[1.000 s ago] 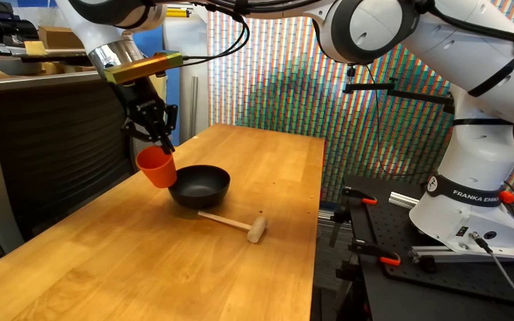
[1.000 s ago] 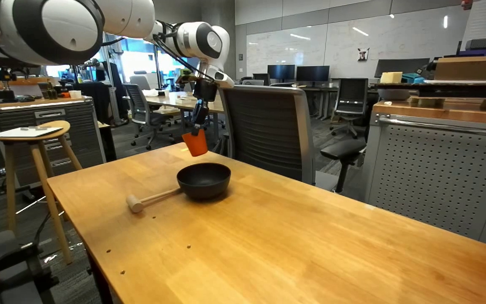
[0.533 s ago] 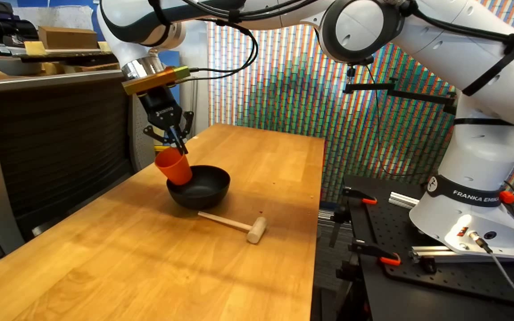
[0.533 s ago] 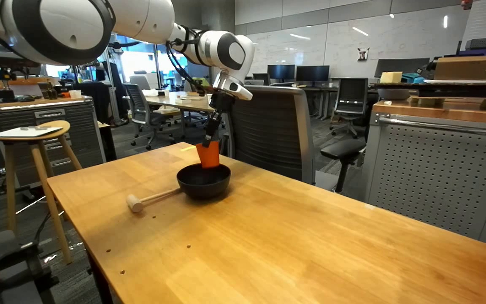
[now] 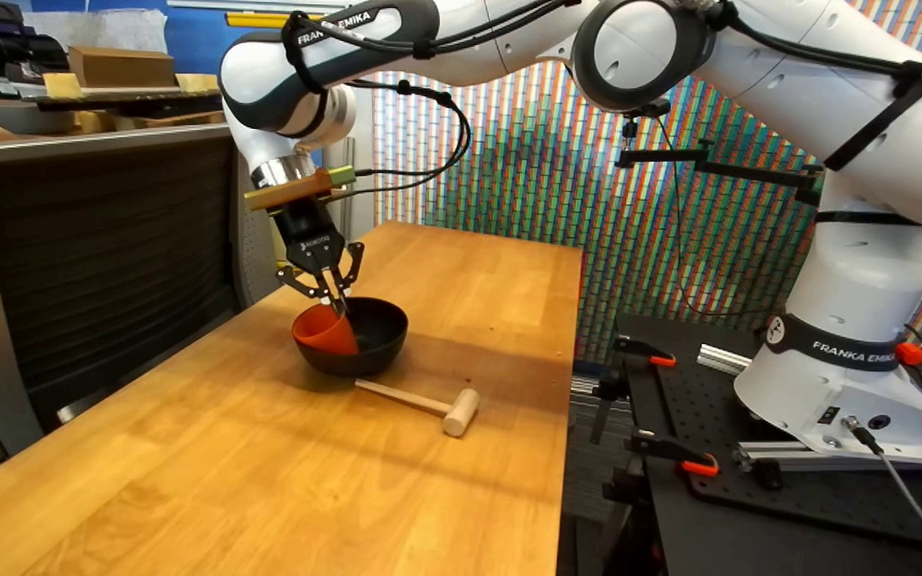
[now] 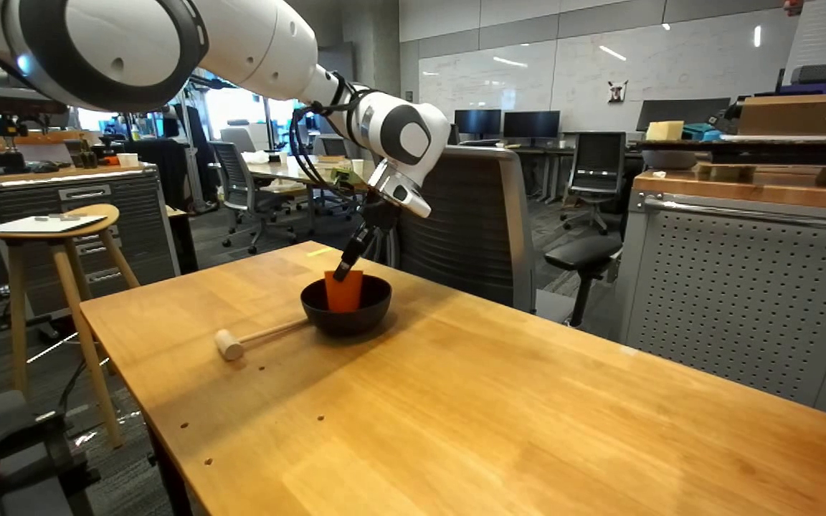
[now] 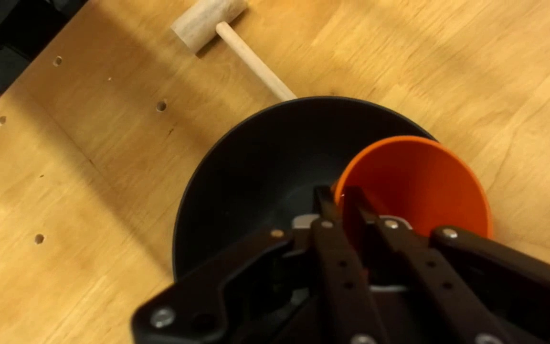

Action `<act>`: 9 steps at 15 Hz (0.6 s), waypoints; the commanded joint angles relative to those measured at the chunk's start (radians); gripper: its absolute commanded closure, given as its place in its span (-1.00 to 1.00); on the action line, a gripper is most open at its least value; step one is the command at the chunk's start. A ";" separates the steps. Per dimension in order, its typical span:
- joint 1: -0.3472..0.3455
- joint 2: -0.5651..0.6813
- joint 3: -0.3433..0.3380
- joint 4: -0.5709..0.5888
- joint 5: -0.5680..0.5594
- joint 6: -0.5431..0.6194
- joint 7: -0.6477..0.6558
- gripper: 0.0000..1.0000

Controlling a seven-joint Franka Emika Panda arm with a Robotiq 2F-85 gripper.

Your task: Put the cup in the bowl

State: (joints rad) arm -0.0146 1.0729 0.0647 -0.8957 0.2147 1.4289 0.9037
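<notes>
The orange-red cup [image 5: 338, 346] stands tilted inside the black bowl [image 5: 383, 340], against one side of it, with its rim near the bowl's rim. In the wrist view the cup [image 7: 430, 179] covers part of the bowl [image 7: 251, 177]. My gripper [image 5: 338, 307] is opening around the cup's side wall, one finger inside the cup and one outside, as the wrist view shows at the fingertips [image 7: 341, 196]. The cup [image 6: 343, 294] also shows within the bowl [image 6: 345, 324] in an exterior view. Whether the cup's base touches the bowl's bottom is hidden.
A wooden mallet [image 5: 461, 413] lies on the table [image 5: 285, 480] beside the bowl, its handle pointing toward it. A chair back [image 6: 456, 222] stands close to the table edge behind the arm.
My gripper has carried the cup over and down, from above and beside the bowl to inside it. The bowl has shifted slightly. The mallet has not moved.
</notes>
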 commanded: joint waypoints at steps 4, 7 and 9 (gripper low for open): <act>0.009 -0.096 0.020 -0.152 0.012 0.076 -0.039 -0.36; 0.051 -0.169 0.020 -0.215 -0.019 0.113 -0.044 -0.85; 0.090 -0.229 0.013 -0.262 -0.049 0.136 -0.038 -1.00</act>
State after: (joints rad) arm 0.0306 0.9763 0.0837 -1.0223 0.2085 1.5156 0.8761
